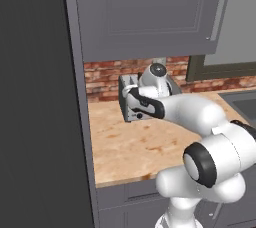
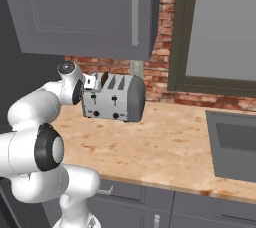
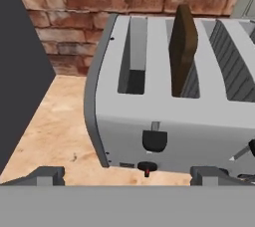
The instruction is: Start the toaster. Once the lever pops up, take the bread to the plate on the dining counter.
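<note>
Where the left base view has the arm covering much of the toaster (image 1: 131, 103), the hand view shows its front lever (image 3: 155, 140), bread (image 3: 183, 47) upright in the second slot, and open gripper (image 3: 127, 175) fingertips.

Above toaster (image 2: 114, 103): overhanging cabinet (image 2: 85, 12).
Behind toaster: brick wall (image 2: 155, 74).
Right of toaster: bare counter (image 2: 165, 142).
Left of toaster: dark panel (image 3: 20, 66).
</note>
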Controlling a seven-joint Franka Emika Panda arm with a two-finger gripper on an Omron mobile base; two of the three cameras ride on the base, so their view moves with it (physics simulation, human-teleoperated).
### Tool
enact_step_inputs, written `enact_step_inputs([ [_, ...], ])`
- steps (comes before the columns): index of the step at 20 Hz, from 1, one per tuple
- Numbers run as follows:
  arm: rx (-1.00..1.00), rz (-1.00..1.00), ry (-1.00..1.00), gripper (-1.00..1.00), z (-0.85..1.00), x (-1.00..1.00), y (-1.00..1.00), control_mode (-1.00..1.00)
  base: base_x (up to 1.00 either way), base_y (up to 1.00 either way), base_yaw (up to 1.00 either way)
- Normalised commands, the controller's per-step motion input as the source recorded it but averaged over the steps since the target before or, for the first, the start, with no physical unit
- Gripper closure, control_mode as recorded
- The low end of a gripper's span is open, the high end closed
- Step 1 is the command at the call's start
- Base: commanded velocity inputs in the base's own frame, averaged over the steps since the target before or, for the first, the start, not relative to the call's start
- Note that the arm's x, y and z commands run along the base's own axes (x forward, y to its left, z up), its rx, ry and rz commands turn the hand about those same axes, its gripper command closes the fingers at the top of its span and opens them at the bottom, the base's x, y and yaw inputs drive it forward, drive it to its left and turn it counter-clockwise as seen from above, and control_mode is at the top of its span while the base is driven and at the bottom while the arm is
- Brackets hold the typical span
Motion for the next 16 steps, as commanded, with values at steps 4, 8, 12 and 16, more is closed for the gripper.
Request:
enact_step_inputs([
  [4,0.00,0.00,0.07,-1.00,-0.11,0.17,0.00,-1.00,0.00,0.00,0.00],
  [8,0.00,0.00,0.05,-1.00,-0.17,0.13,0.00,-1.00,0.00,0.00,0.00],
  [12,0.00,0.00,0.05,-1.00,-0.17,0.11,0.00,-1.00,0.00,0.00,0.00],
  [16,0.00,0.00,0.02,-1.00,-0.21,0.08,0.02,-1.00,0.00,0.00,0.00],
])
